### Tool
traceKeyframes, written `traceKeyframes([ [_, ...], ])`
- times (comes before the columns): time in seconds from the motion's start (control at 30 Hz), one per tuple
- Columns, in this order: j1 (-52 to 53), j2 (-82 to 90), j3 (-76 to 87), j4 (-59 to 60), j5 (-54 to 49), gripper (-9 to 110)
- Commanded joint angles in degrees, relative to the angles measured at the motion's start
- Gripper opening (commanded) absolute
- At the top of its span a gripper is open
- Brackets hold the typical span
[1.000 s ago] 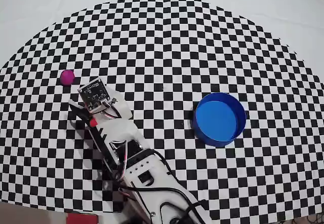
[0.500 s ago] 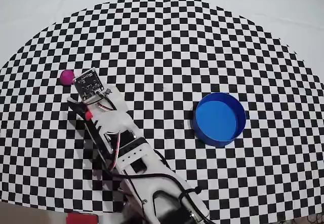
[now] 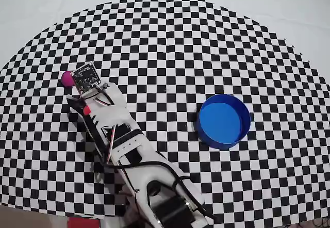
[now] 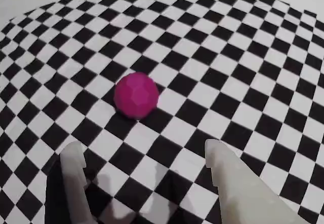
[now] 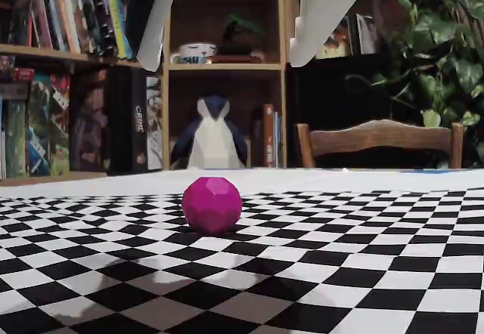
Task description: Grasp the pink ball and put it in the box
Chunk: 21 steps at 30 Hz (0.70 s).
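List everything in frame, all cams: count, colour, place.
pink ball: 1, magenta, on the checkered mat at its left side in the overhead view, ahead of the open fingers, untouched
box: 1, bright blue, round, right of centre on the mat in the overhead view, empty
checkered mat: 1, black and white, covers the table
bookshelf: 1, wooden, with books, behind the table in the low gripper view
penguin plush: 1, dark and white, on the shelf
chair: 1, wooden, behind the table
plant: 1, green, right background
arm: 1, white, reaching up-left in the overhead view
gripper: 1, whitish fingers, open, above the mat
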Motion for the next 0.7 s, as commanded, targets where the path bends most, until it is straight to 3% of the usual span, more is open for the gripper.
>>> traceKeyframes([
  [0.0,0.3,-2.4,-4.5,-1.0,-0.2,27],
  [0.67,1.0,-18.2,-14.5,-3.3,0.0,27],
])
